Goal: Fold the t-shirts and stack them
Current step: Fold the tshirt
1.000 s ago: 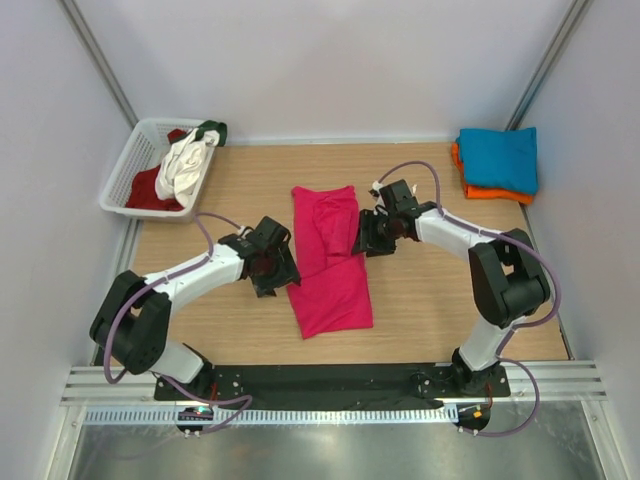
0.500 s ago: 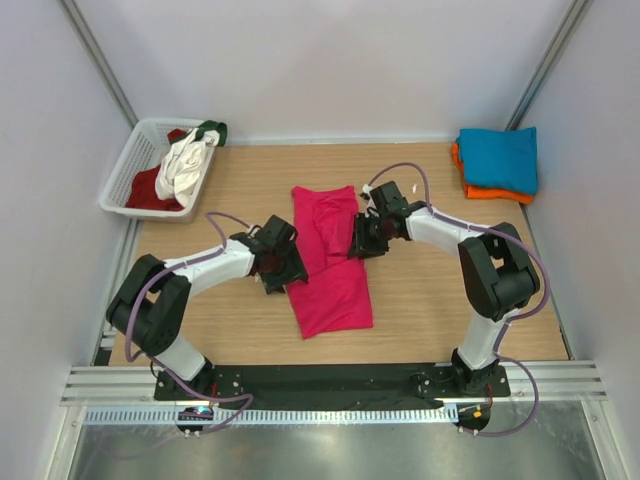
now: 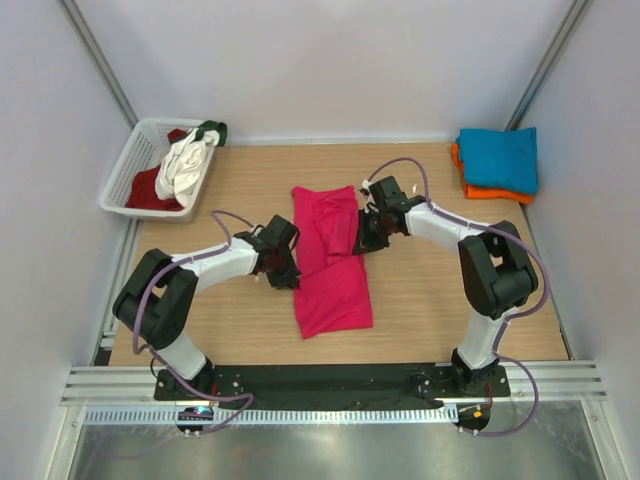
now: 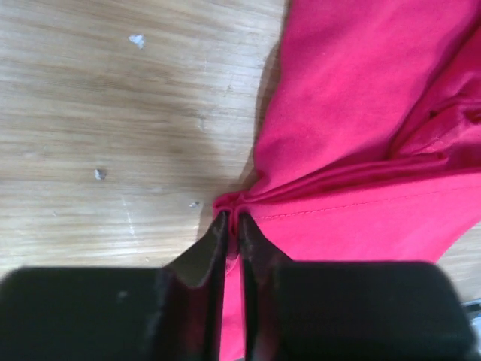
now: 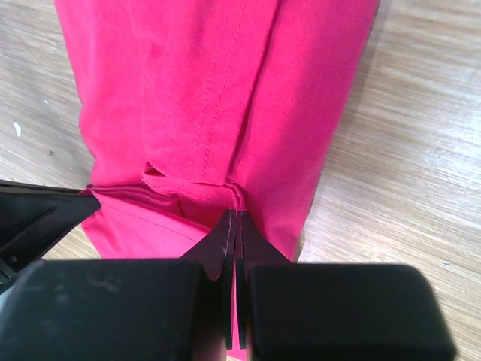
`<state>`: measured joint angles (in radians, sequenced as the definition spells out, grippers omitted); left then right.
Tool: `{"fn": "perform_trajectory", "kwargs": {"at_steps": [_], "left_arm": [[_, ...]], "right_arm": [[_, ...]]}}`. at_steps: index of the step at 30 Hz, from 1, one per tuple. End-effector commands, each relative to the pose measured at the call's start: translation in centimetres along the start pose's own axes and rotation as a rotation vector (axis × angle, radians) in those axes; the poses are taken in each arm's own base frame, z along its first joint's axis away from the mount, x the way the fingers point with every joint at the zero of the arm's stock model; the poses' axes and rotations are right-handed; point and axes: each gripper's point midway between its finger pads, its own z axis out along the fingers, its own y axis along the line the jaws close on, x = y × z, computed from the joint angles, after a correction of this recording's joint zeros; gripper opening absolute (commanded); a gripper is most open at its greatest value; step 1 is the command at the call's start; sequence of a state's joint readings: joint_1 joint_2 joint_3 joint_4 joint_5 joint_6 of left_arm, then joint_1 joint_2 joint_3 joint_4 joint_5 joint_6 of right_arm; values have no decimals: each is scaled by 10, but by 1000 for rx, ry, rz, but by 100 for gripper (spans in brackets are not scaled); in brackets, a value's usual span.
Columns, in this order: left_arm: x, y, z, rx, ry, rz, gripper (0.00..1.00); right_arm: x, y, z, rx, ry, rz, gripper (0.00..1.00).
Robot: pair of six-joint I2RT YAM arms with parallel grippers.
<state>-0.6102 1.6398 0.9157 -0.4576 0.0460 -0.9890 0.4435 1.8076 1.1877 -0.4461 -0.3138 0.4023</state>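
Our left hand [image 3: 289, 271] pinches the pink shirt [image 3: 332, 290] at its left edge, mid-length; our right hand [image 3: 362, 238] is clamped tight on the right edge. We see it flat on the bench [image 3: 430, 300] between them, long axis running near to far, far end tilted slightly left.

pink t-shirt [image 4: 361, 90]: soft matt cloth, fine knit, stitched hem, creased
surface [image 4: 113, 90]: pale wood grain, smooth, faint sheen, a few white specks
basket [image 3: 122, 182]: white plastic lattice, slightly glossy
teal t-shirt [image 3: 500, 155]: matt cloth
left gripper [image 4: 233, 226], right gripper [image 5: 235, 222]: black jaws, matt, plastic-looking
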Motion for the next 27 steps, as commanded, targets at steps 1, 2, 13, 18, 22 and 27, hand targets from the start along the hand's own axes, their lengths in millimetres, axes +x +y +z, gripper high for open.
{"fn": "perform_trajectory", "kwargs": {"at_steps": [1, 2, 13, 18, 22, 27], "left_arm": [[-20, -22, -5, 61, -67, 35, 0], [-22, -25, -7, 68, -75, 46, 0], [-63, -80, -66, 242, -232, 184, 0], [-65, -83, -60, 245, -231, 206, 0], [-74, -69, -46, 159, -264, 208, 0], [-75, -55, -26, 81, -256, 204, 0]], "right_arm": [[-25, 14, -19, -6, -76, -33, 1], [-26, 15, -21, -5, -83, -33, 1], [-31, 15, -51, 40, -152, -11, 1], [-34, 10, -57, 79, -187, 1, 1], [-29, 0, -47, 104, -155, 6, 1], [-25, -13, -29, 140, -112, 6, 1]]}}
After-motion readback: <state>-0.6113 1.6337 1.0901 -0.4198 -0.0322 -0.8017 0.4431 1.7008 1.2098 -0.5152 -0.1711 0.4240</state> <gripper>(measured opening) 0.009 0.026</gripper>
